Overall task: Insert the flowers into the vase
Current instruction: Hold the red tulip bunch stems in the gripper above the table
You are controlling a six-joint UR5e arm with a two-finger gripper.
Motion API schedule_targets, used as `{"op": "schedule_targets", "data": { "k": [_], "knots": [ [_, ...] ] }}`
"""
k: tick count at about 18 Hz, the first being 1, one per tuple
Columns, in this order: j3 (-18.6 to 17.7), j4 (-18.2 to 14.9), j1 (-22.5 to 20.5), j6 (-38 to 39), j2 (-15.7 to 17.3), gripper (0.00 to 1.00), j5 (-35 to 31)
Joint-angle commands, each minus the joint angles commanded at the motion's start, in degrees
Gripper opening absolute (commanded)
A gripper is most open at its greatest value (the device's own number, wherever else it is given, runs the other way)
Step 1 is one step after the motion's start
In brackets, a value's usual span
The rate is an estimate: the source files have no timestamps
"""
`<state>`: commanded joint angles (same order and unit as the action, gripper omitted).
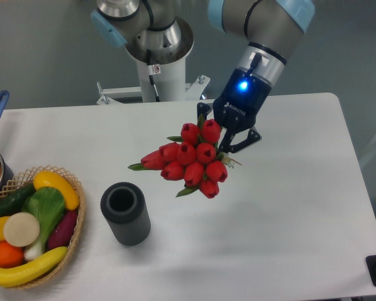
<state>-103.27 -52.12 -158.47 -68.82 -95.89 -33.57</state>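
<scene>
One white desk [288, 207] carries everything, and above it one hand [233, 139] is clamped on one bunch of flowers [191, 160], about ten red buds held in the air and spreading out to the hand's lower left. Far to the lower left of the hand sits one basket [78, 221] of vegetables and fruit. Between the basket and the hand, below the flowers and apart from them, one dark ribbed vase [125, 213] stands upright.

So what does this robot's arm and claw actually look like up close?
The arm is grey metal tubing with light blue caps at the joints. Its wrist ends in a silver ring with a glowing blue light. The gripper is dark blue-black with small white lettering and two black fingers.
</scene>
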Motion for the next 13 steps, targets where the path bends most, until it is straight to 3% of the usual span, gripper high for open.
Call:
{"op": "schedule_targets", "data": {
  "k": [13],
  "knots": [
    [1.2,1.3,0.6,2.9,-0.1,0.21,0.6]
  ]
}}
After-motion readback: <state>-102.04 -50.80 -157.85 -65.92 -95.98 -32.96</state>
